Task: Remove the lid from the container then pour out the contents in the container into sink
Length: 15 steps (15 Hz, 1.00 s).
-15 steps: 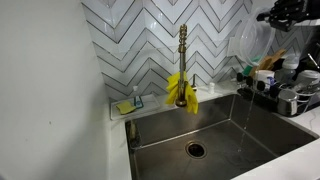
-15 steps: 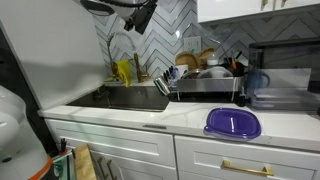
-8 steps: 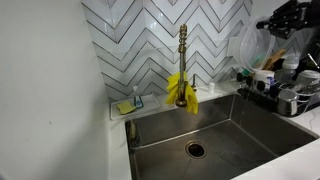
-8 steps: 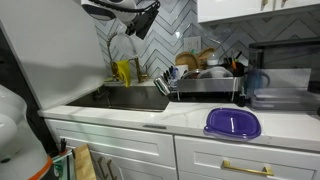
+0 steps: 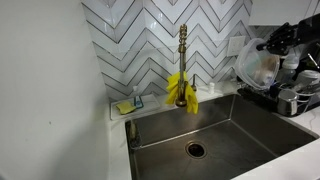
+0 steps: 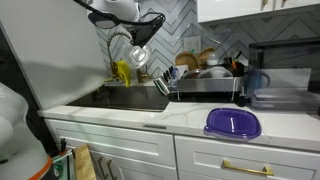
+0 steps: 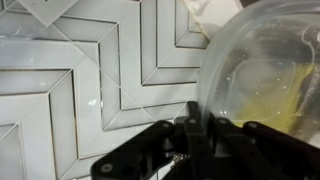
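Watching the sink as my reference, I see a deep rectangular stainless basin with brushed walls and 1 round dark drain in its floor. The container, a round tub of clear plastic, hangs high above the basin's dish rack end, tipped on its side. In the wrist view the container shows a cloudy, curved wall with yellow showing through it. The gripper is closed on it: in the wrist view the gripper has its dark fingers narrowed onto the tub's edge.

Behind the sink stands a slim brass faucet with a yellow cloth draped over its lower part, and glossy white chevron tiles with dark grout cover the wall.

In an exterior view the container hangs under the gripper, above the sink. Beside the basin sits a metal dish rack, and in front of that rack 1 flat purple lid, an oval with rounded edges, lies on the pale countertop, well apart from the sink.
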Motion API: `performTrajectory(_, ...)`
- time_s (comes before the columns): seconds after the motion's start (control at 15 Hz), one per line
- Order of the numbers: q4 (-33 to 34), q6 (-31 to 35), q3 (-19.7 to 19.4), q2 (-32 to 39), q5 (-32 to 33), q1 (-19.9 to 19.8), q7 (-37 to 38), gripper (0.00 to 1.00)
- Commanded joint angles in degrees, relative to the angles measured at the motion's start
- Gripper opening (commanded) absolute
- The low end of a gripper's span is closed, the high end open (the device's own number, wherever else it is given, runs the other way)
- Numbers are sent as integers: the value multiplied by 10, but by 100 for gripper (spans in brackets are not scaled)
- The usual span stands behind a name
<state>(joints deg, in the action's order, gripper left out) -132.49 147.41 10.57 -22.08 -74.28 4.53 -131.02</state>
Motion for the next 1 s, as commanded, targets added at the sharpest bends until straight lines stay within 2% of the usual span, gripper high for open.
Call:
performTrajectory(0.0, -10, -13, 30, 3, 114, -44, 159, 1)
performTrajectory(0.2, -4, -69, 42, 0, 207, -87, 294, 1)
performTrajectory(0.33, 8, -126, 38, -4, 270, -102, 381, 1)
performTrajectory(0.4, 14, -149, -3, -1, 311, -65, 425, 1)
performTrajectory(0.67, 47, -281, -53, -1, 433, -49, 563, 1)
performTrajectory(0.93, 74, -401, -93, 2, 520, -43, 642, 1)
